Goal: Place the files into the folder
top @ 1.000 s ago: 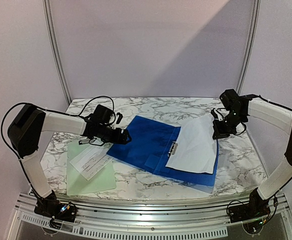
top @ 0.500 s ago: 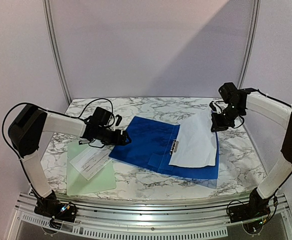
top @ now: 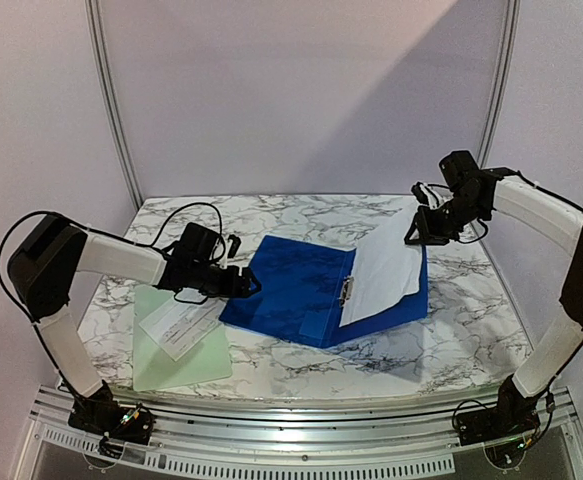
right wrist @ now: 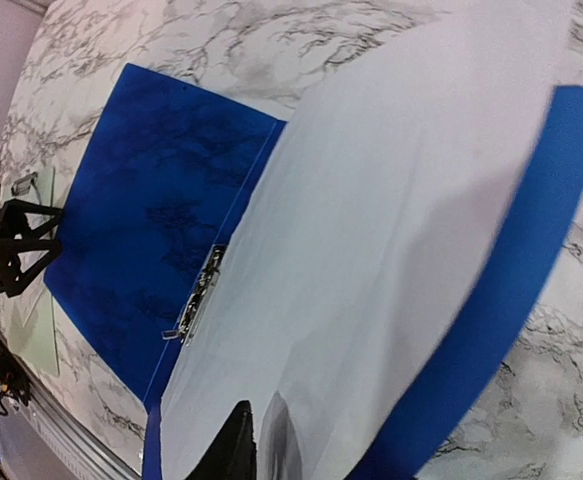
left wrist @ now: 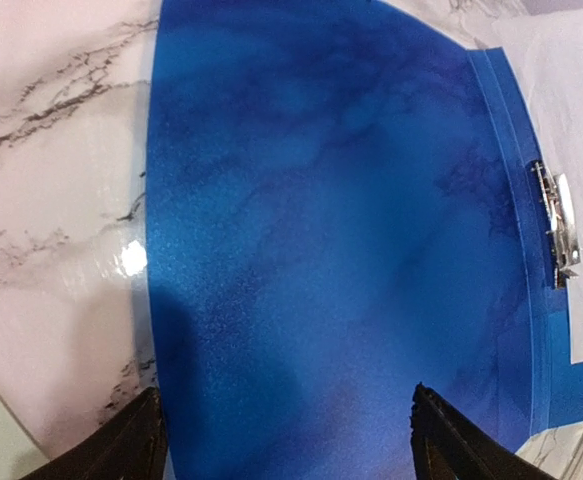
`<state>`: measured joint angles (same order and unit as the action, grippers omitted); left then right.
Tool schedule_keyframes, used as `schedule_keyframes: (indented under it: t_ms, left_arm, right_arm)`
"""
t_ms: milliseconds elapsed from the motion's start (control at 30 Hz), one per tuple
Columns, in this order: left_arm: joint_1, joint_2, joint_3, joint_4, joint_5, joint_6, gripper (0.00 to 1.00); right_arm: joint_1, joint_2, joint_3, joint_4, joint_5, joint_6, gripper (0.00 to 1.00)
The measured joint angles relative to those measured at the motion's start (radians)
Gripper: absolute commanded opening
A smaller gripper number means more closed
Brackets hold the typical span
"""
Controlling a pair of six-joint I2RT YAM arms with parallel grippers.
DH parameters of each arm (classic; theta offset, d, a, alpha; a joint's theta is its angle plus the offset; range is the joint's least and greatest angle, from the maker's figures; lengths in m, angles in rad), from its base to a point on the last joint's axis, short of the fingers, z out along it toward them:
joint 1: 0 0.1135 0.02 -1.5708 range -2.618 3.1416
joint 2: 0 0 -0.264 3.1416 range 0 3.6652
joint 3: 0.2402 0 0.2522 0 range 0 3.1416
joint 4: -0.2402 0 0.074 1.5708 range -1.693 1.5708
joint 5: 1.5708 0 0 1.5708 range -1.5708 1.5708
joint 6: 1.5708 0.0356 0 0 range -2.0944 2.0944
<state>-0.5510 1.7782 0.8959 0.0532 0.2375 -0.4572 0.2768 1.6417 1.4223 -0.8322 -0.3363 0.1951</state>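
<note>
The blue folder lies open on the marble table, its metal clip at the spine. My right gripper is opening at the far edge of the folder's right cover, which is tilted up, with the large white sheet resting on it. In the right wrist view one finger lies over the sheet; the other is hidden. My left gripper is open over the folder's left cover, one finger on each side. The small printed slip lies to the left.
A pale green sheet lies under the slip at the front left. The table's front edge has a metal rail. Walls close the back and sides.
My right gripper has risen and moved left, tilting the right cover and the white sheet up toward the spine. The left gripper has drawn back slightly toward the front.
</note>
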Motion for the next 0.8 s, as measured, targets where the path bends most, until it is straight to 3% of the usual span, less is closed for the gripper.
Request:
schedule_keyframes:
  t_ms: [367,800]
  left_arm:
    - [-0.058,-0.015,-0.033,0.041,-0.014,-0.034,0.82]
    - [-0.134,-0.014,-0.033,0.050,-0.023,-0.076,0.82]
  right_arm:
    - [0.000,0.001,0.000,0.074,-0.165,0.041,0.48]
    - [0.008,0.003,-0.011,0.217,-0.344,0.100,0.58]
